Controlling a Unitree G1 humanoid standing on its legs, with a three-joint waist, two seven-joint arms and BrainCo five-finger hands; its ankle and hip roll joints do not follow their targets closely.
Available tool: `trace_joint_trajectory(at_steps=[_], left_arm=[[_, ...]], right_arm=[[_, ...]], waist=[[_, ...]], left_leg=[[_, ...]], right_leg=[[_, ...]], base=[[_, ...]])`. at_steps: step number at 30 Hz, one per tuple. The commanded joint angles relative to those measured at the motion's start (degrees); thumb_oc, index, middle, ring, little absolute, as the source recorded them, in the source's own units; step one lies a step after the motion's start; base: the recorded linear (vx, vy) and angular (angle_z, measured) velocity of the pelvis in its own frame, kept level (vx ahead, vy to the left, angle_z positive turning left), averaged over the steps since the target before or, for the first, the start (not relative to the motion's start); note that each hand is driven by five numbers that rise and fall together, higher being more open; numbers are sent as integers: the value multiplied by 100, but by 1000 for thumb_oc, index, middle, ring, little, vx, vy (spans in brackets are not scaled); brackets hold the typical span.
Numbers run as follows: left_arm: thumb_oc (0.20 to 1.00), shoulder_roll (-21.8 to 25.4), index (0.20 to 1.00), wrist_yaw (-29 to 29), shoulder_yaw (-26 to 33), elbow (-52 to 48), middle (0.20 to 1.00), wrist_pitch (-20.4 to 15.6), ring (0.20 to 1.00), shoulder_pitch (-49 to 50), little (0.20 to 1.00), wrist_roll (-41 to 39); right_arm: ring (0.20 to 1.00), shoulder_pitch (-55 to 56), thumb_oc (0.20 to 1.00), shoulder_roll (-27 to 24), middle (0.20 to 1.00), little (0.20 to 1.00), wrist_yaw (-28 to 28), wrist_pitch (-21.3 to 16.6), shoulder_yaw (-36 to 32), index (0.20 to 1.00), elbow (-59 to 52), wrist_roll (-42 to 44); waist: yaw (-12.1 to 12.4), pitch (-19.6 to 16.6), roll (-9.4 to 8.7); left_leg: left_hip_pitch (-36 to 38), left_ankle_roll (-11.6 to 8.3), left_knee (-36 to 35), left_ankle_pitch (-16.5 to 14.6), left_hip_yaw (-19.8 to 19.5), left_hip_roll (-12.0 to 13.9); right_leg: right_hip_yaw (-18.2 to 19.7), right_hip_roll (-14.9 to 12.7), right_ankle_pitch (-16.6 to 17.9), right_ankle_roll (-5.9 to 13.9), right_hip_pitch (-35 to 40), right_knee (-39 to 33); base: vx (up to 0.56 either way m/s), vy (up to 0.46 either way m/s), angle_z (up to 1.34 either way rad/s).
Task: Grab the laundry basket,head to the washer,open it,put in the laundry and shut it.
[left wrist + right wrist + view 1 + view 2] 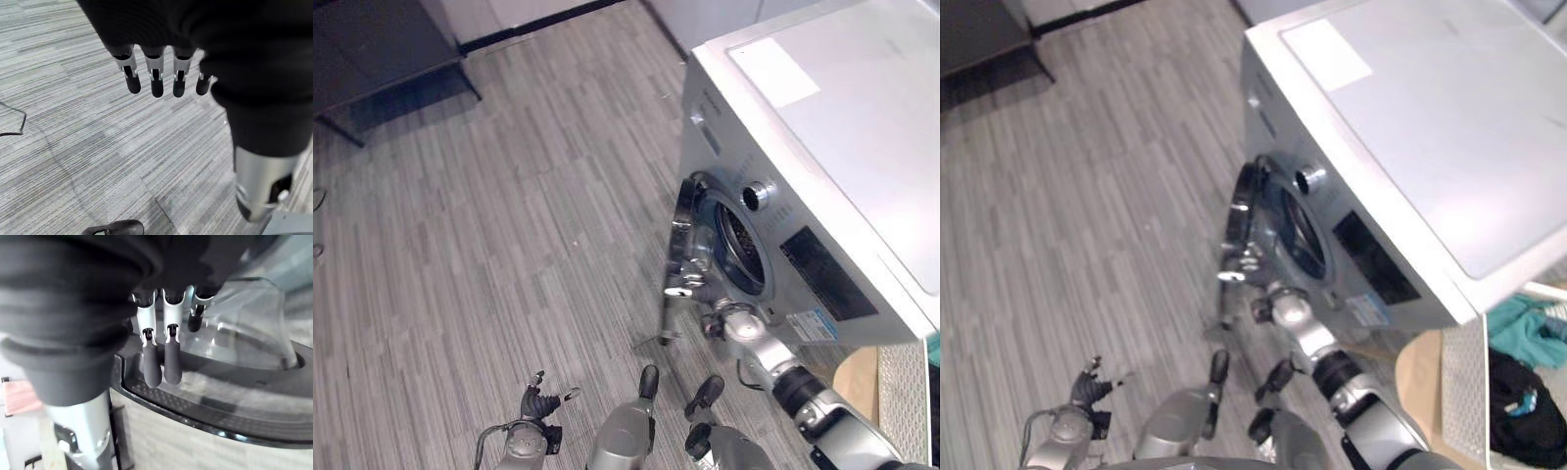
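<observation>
Right wrist view looks along the right hand (161, 357) from very close. Its fingers (172, 360) are nearly straight and lie against the dark rim of the washer door (205, 396), with the see-through glass bowl of the door just past the fingertips. They are not wrapped round anything.

From the head, in the left eye view, that door (680, 257) stands open, swung out from the white washer (822, 166), and the right hand (720, 315) is at its lower edge. The round hole of the drum (742, 250) is just past the hand, and a silver knob (759, 193) sits above it.

Left wrist view shows the left hand (161, 73) hanging over the grey striped floor (98, 137), fingers straight and a little apart, holding nothing. In the left eye view this hand (536, 403) is low and well away from the washer.

The right eye view shows the laundry basket (1464, 392) best. It sits behind the right arm, beside the washer. Inside it lie teal clothes (1528, 328) and dark clothes (1523, 401).

A dark table (382, 49) stands far across the floor.
</observation>
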Motion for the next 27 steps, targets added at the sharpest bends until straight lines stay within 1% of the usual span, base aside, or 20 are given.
trace_joint_trajectory(at_steps=[1, 2, 4, 7, 8, 9, 11, 13, 14, 15, 17, 18, 19, 20, 21, 22, 23, 24, 25, 27], left_arm=[[1000, 513, 1000, 242, -336, 43, 1000, -237, 1000, -176, 1000, -478], [1000, 558, 1000, 304, -412, 25, 1000, -314, 1000, -319, 1000, -642], [1000, 578, 1000, 345, -420, -25, 1000, -374, 1000, -438, 1000, -806], [1000, 582, 1000, 283, -369, -70, 1000, -393, 1000, -401, 1000, -788], [1000, 582, 1000, 283, -369, -71, 1000, -393, 1000, -401, 1000, -788], [1000, 585, 1000, 198, -325, -270, 1000, -346, 1000, -319, 1000, -686], [1000, 583, 1000, 198, -326, -281, 1000, -339, 1000, -306, 1000, -684], [1000, 544, 1000, 100, -402, -750, 1000, -274, 1000, -358, 1000, -494], [1000, 543, 1000, 100, -403, -753, 1000, -272, 1000, -354, 1000, -493], [1000, 516, 1000, 58, -540, -991, 1000, -252, 1000, -552, 1000, -256], [1000, 494, 1000, 38, -685, -1240, 1000, -237, 1000, -803, 1000, 16], [1000, 482, 1000, 40, -693, -1237, 1000, -235, 1000, -803, 1000, 21], [1000, 521, 1000, 137, -834, -1318, 1000, -230, 1000, -1202, 1000, 285], [1000, 493, 1000, 146, -851, -1296, 1000, -233, 1000, -1221, 1000, 296], [1000, 580, 1000, 358, -953, -1286, 1000, -193, 1000, -1704, 1000, 643], [1000, 627, 1000, 439, -972, -1183, 1000, -169, 1000, -1996, 1000, 689], [1000, 617, 1000, 442, -981, -1165, 1000, -176, 1000, -2016, 1000, 689], [1000, 706, 1000, 645, -944, -803, 1000, -123, 1000, -2449, 1000, 747], [1000, 705, 1000, 645, -946, -800, 1000, -125, 1000, -2452, 1000, 746], [1000, 925, 1000, 854, -858, -15, 1000, -51, 1000, -3046, 1000, 760]], right_arm=[[1000, -570, 1000, 1025, 1000, 1000, 509, -705, 226, 1000, -794, 614], [1000, -1046, 1000, 1010, 1000, 1000, 317, -915, 35, 1000, -941, 795], [1000, -1434, 1000, 856, 1000, 1000, 62, -1081, -260, 1000, -1062, 783], [1000, -1475, 1000, 528, 1000, 1000, -123, -1052, -557, 1000, -1177, 674], [1000, -1474, 1000, 527, 1000, 1000, -123, -1052, -557, 1000, -1178, 674], [1000, -1185, 1000, 258, 1000, 1000, -160, -962, -609, 1000, -1431, 388], [1000, -1164, 1000, 252, 1000, 1000, -165, -951, -605, 1000, -1453, 382], [1000, -532, 1000, -49, 1000, 1000, 17, -808, -397, 1000, -1960, -67], [1000, -527, 1000, -51, 1000, 1000, 16, -805, -396, 1000, -1965, -68], [1000, -140, 1000, -228, 1000, 1000, 228, -742, -290, 1000, -2240, -330], [1000, 333, 1000, -511, 1000, 1000, 418, -665, -265, 1000, -2518, -562], [1000, 356, 1000, -529, 1000, 1000, 418, -650, -269, 1000, -2549, -567], [1000, 753, 1000, -769, 1000, 1000, 584, -644, -263, 1000, -2681, -702], [1000, 783, 1000, -805, 1000, 1000, 589, -622, -277, 1000, -2729, -704], [1000, 1230, 1000, -1045, 1000, 1000, 735, -610, -391, 1000, -2798, -713], [1000, 1376, 1000, -1220, 1000, 1000, 747, -642, -495, 1000, -2864, -772], [1000, 1380, 1000, -1232, 1000, 1000, 748, -635, -507, 1000, -2879, -771], [1000, 1627, 1000, -1422, 1000, 1000, 798, -602, -668, 1000, -2937, -759], [1000, 1628, 1000, -1423, 1000, 1000, 799, -601, -670, 1000, -2938, -759], [1000, 1828, 1000, -1656, 1000, 1000, 834, -636, -876, 1000, -3017, -619]], waist=[[571, -48, -149], [783, -28, -124], [980, -57, -62], [1092, -171, -41], [1092, -172, -41], [1072, -207, -126], [1075, -215, -124], [865, -202, -267], [867, -206, -266], [590, -161, -378], [282, -116, -430], [303, -119, -423], [-101, -41, -483], [-56, -41, -471], [-407, 26, -504], [-573, 56, -523], [-558, 60, -519], [-792, 90, -549], [-789, 90, -548], [-1110, 166, -602]], left_leg=[[-347, -339, -24, 78, -470, 225], [-523, -404, 3, 132, -704, 155], [-682, -453, -31, 205, -960, 69], [-724, -461, -180, 282, -1151, 13], [-724, -461, -181, 283, -1152, 13], [-669, -445, -300, 318, -1152, 13], [-664, -444, -306, 321, -1149, 13], [-599, -426, -347, 289, -998, 46], [-599, -426, -347, 289, -995, 46], [-547, -416, -344, 247, -859, 82], [-495, -403, -308, 185, -642, 121], [-491, -401, -305, 178, -624, 124], [-484, -393, -252, 134, -406, 162], [-482, -390, -241, 118, -367, 166], [-465, -377, -222, 73, -151, 211], [-475, -365, -210, 57, -36, 236], [-478, -364, -207, 54, -26, 237], [-491, -334, -221, 46, 112, 269], [-491, -334, -221, 45, 114, 269], [-531, -280, -195, 30, 331, 310]], right_leg=[[90, -611, -1025, 578, 300, 586], [-174, -615, -1057, 550, 305, 558], [-462, -632, -1090, 532, 322, 523], [-697, -625, -1118, 538, 367, 466], [-698, -624, -1118, 538, 367, 466], [-716, -622, -1138, 558, 413, 468], [-713, -623, -1138, 558, 413, 469], [-556, -633, -1136, 574, 387, 529], [-554, -633, -1136, 574, 385, 530], [-416, -638, -1115, 580, 345, 555], [-201, -673, -1074, 603, 264, 605], [-181, -675, -1075, 604, 257, 612], [30, -701, -1006, 641, 142, 641], [71, -706, -1010, 643, 122, 659], [287, -726, -933, 683, -20, 694], [389, -733, -900, 702, -113, 720], [400, -735, -900, 703, -124, 727], [536, -731, -843, 723, -264, 752], [538, -731, -843, 723, -266, 753], [753, -739, -747, 766, -486, 792]], base=[[-5, -102, 51], [17, -98, 53], [48, -79, 113], [77, 23, 131], [114, 60, 96], [86, 47, 82], [57, 35, 41], [39, 27, 3], [16, 23, -29], [-8, 53, -41], [-29, 78, -70], [-81, 111, -97], [-62, 79, -96], [-126, 155, -112], [-90, 100, -100], [-92, 99, -87], [-69, 72, -84], [-41, 51, -97], [-68, 76, -111], [-64, 65, -68]])
